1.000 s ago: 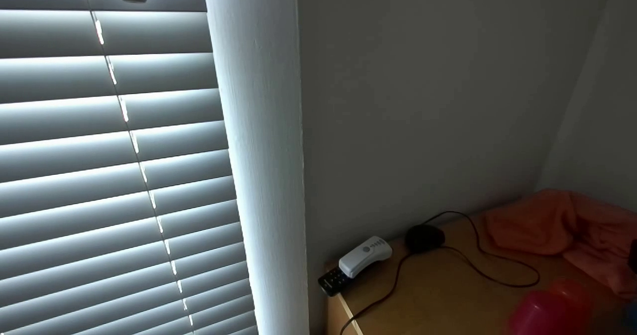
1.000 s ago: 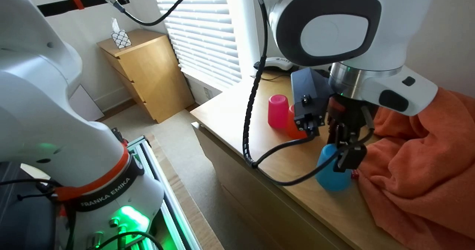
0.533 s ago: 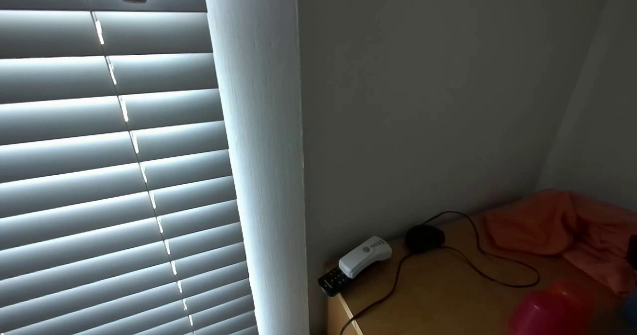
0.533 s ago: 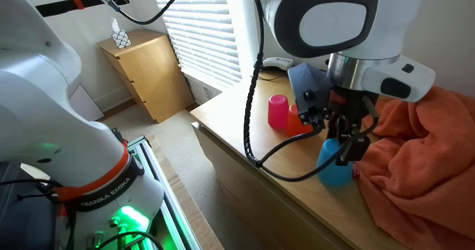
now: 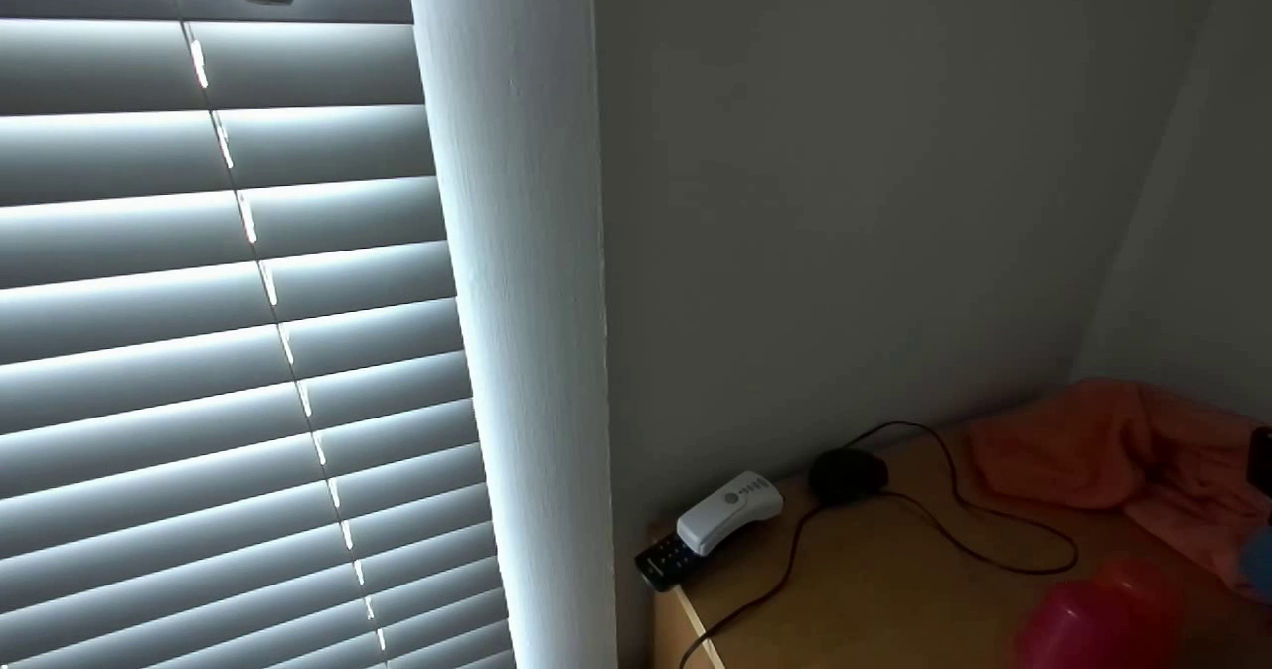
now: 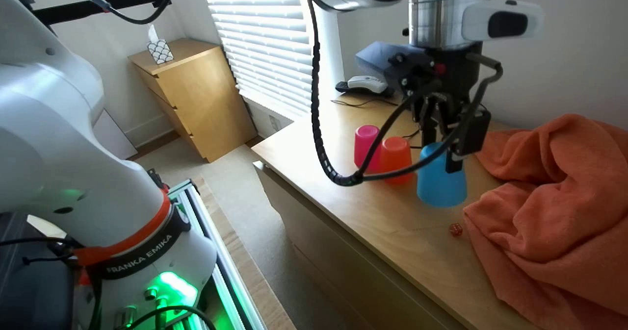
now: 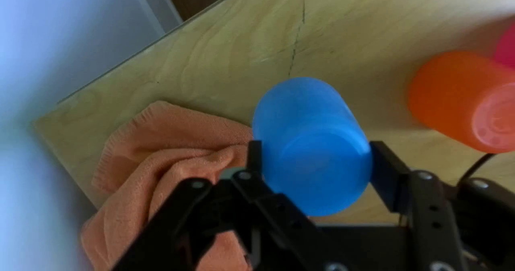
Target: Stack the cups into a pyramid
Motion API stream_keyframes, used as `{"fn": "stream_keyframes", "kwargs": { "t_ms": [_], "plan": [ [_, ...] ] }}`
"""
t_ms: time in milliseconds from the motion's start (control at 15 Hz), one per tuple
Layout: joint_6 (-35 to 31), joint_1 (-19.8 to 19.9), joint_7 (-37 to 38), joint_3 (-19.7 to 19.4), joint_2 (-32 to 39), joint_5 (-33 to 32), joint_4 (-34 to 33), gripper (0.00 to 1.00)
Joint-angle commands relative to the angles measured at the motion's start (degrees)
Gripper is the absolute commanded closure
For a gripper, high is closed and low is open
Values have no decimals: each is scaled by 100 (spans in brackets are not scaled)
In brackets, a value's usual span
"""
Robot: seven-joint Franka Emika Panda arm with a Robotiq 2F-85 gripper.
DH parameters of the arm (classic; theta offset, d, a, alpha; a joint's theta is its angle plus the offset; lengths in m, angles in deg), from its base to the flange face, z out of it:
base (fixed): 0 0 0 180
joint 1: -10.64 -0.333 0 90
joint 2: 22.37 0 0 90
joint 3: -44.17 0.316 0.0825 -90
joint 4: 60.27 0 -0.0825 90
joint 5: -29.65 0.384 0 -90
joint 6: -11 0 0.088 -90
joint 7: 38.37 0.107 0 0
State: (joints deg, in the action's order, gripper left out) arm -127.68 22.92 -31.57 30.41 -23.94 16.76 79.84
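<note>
Gripper [image 7: 316, 158] clamped across blue cup [image 6: 440, 189], mouth down, seemingly off wood top [image 6: 387, 217] | orange cup [image 6: 396, 154], pink cup [image 6: 364, 140] at its ten o'clock in an exterior view | likely light, smooth, springy plastic: hold opposite walls near base, gently
</note>
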Motion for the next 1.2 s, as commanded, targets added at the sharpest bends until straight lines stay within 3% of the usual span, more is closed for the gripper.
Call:
{"fn": "stream_keyframes", "kwargs": {
  "t_ms": [0,67,133,400,467,1133],
  "plan": [
    [561,-134,-172,255,-744,-55,205,59],
    [302,-38,-55,197,-297,-31,-3,59],
    [359,-62,-47,250,-397,-25,-7,34],
    [353,-31,-42,236,-322,-27,-21,34],
    [353,-32,-42,236,-306,-28,-25,59],
    [504,-336,-1048,486,-917,314,218,59]
  ]
}}
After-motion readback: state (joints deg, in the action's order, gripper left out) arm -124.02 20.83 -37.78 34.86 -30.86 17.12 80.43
